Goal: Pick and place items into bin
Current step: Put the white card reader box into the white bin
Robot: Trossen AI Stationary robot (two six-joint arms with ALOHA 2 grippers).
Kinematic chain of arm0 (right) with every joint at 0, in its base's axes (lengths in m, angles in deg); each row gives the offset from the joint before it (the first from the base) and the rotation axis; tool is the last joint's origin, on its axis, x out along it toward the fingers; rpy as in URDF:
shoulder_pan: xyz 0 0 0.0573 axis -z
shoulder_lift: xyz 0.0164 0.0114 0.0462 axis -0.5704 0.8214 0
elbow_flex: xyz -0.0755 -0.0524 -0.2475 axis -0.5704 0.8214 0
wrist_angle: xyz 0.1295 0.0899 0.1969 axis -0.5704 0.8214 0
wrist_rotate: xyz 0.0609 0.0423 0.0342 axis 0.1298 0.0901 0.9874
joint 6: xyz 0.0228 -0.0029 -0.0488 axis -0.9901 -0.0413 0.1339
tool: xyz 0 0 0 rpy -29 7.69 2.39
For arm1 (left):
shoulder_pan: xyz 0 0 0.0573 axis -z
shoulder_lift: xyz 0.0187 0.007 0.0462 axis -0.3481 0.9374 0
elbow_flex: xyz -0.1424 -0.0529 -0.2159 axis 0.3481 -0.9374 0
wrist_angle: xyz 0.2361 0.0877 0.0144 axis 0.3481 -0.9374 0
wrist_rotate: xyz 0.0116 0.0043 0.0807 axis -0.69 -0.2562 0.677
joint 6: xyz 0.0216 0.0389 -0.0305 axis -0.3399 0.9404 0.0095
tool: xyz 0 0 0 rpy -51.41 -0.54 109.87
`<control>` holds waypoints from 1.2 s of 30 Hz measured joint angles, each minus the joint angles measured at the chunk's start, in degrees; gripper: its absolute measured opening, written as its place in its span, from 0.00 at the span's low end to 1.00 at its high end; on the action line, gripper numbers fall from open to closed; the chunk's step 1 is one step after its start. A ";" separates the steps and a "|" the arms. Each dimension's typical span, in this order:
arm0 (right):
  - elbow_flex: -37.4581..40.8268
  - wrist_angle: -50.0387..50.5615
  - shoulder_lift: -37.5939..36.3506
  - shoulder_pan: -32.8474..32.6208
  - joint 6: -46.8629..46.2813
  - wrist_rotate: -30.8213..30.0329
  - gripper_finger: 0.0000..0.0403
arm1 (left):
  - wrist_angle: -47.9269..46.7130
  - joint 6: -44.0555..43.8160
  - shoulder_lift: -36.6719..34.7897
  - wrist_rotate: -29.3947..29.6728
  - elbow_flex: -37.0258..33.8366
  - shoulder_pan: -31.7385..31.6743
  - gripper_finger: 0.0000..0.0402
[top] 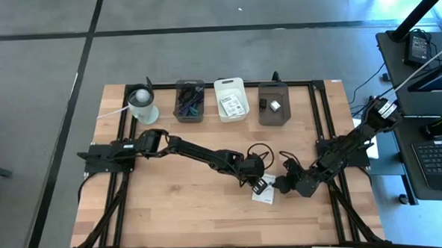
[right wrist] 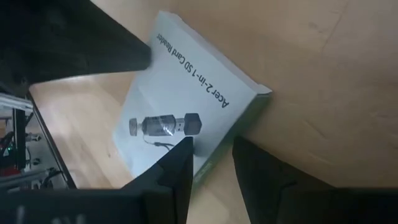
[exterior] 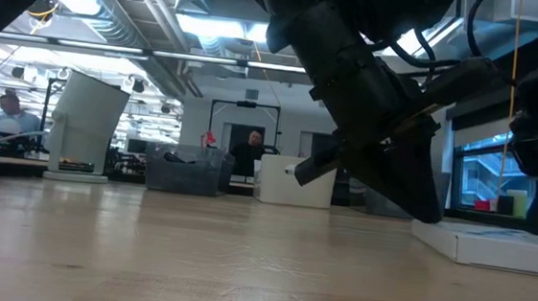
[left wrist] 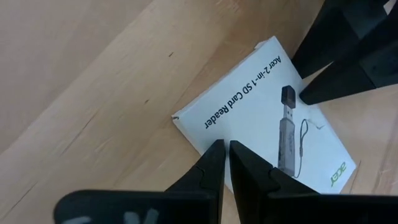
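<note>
Both tools meet at one white SD card reader box [top: 263,190] lying flat on the desk [top: 172,193], near its front edge. Left tool [left wrist: 222,147], fingers pressed together, rests its tips on the box's face near one long edge. Right tool [right wrist: 211,146] straddles the opposite edge, fingers apart, one over the printed face, one over bare wood. Open desk lies left of them. Three bins line the far edge: dark [top: 189,101], white [top: 231,99], dark [top: 273,104].
</note>
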 joint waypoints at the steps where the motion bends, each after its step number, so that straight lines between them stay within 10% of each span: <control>1: 0.00 -0.05 0.00 0.00 -0.13 -0.04 0.30 | -0.16 0.00 -0.01 0.12 0.00 0.00 0.05; 36: 0.11 -2.20 -1.21 0.07 0.27 1.81 0.30 | -3.01 1.01 -0.08 0.32 -0.33 0.00 0.05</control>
